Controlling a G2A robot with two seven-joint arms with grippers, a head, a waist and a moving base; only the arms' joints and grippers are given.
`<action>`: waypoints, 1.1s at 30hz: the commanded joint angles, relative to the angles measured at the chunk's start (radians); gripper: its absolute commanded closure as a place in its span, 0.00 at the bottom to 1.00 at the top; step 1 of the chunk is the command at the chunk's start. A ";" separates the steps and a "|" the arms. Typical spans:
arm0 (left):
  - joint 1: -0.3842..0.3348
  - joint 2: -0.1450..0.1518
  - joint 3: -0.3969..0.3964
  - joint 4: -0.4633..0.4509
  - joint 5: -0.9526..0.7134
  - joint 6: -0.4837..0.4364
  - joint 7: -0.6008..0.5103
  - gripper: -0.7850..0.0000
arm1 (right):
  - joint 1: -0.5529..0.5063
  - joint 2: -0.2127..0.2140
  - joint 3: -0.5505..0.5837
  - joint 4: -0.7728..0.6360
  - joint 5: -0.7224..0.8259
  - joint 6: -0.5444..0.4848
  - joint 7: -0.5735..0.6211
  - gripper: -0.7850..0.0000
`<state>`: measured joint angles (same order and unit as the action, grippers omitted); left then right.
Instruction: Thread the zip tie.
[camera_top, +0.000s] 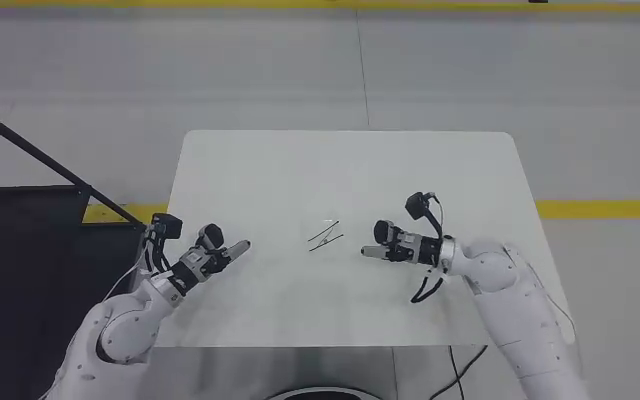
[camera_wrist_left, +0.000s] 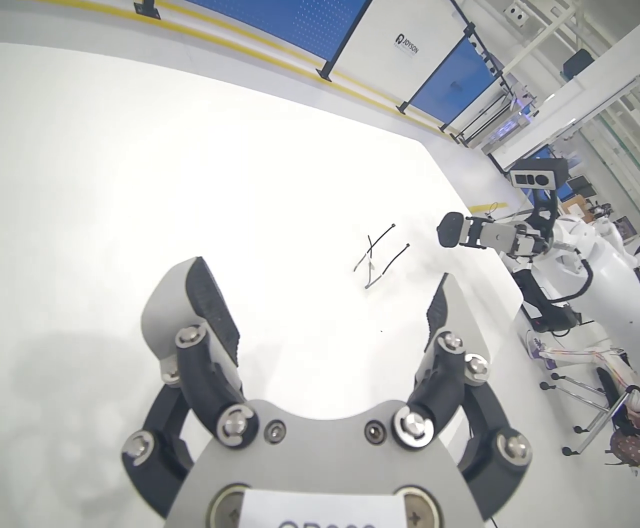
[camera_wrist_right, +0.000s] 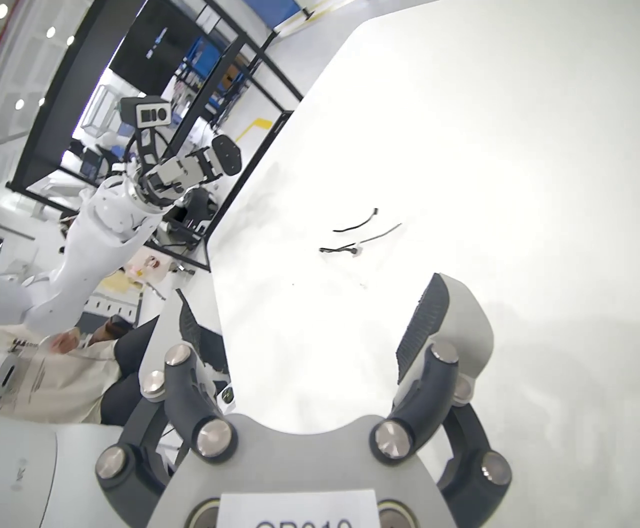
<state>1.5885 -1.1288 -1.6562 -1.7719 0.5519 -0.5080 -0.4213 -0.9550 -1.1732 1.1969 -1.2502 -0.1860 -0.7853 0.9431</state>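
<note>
I've got both arms high over the table (camera_top: 300, 170), one each side, pointing inward. Left gripper (camera_top: 228, 242) and right gripper (camera_top: 372, 243) are both spread wide, holding nothing. The zip ties (camera_top: 325, 236) lie loose mid-table between them, touching neither.

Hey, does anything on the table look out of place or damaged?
Nothing stands out. The zip ties lie loosely crossed in the middle of the table, between the open left gripper and right gripper.
</note>
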 joint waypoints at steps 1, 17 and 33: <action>0.000 0.000 0.000 0.000 0.000 -0.002 0.000 0.00 | 0.000 0.000 0.000 0.002 0.002 0.003 -0.001 0.00; 0.015 0.002 0.011 -0.017 0.015 0.000 0.003 0.00 | 0.041 -0.016 -0.085 0.003 0.013 0.215 0.022 0.00; 0.016 0.002 0.011 -0.016 0.015 -0.001 0.001 0.00 | 0.217 -0.057 -0.221 0.184 0.093 0.357 0.100 0.35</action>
<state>1.6043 -1.1264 -1.6455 -1.7884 0.5666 -0.5088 -0.4203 -0.7450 -1.2280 0.9807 -1.0745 -0.0933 -0.4330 1.0423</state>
